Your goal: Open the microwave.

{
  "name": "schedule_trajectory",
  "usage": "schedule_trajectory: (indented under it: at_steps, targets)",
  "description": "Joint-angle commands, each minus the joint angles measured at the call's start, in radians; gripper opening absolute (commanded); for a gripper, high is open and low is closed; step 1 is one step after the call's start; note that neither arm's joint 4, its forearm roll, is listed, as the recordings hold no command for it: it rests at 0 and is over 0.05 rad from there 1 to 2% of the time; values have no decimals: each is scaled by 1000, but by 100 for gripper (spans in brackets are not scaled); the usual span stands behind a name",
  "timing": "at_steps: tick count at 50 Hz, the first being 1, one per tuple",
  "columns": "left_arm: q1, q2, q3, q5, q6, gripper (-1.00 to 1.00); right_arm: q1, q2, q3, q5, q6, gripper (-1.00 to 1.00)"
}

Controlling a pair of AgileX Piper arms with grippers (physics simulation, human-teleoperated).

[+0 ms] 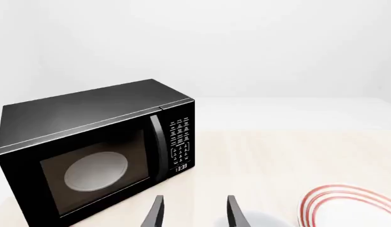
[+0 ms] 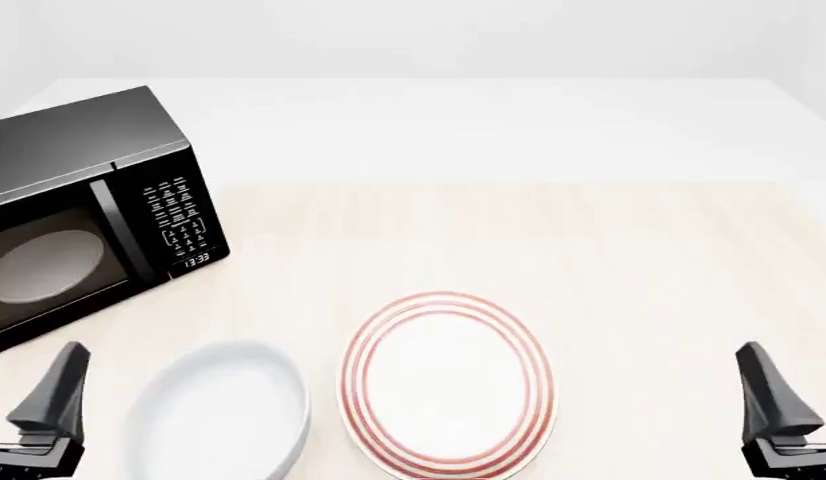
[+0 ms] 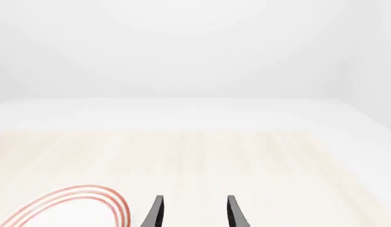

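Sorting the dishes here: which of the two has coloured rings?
The round plate beside the plain white bowl; red rings circle its rim, while the bowl has none.

Setting: pale simulated room, one table, no other furniture observed.

The table point(image 2: 627, 250) carried a light wood-grain top with faint lengthwise streaks; a plain white band ran along its far edge and down its right edge. Behind the far edge stood a featureless off-white wall point(image 2: 427, 35), shading slightly greyer toward the upper corners. Lighting was soft, even and diffuse, casting only weak shadows on the tabletop. No windows, floor or side walls could be made out in any view.
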Motion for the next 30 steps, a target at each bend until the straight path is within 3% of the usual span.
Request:
schedule_trajectory:
  at_steps: [1,13,20,25,30]
  targets:
    - [2,6,-2,0,2,100,1,5,-3,-2,-2,100]
    - [38,16,-8,-3,-7,100,1,10,-3,-7,-2,100]
    - [57,158,-54,-84,-28,100,1,13,-3,-10,-2,100]
    - [109,327,-49,-243,-101,100,1,13,-3,-11,-2,100]
    - [119,412,-58,-311,-109,100,1,14,-3,-12,-2,100]
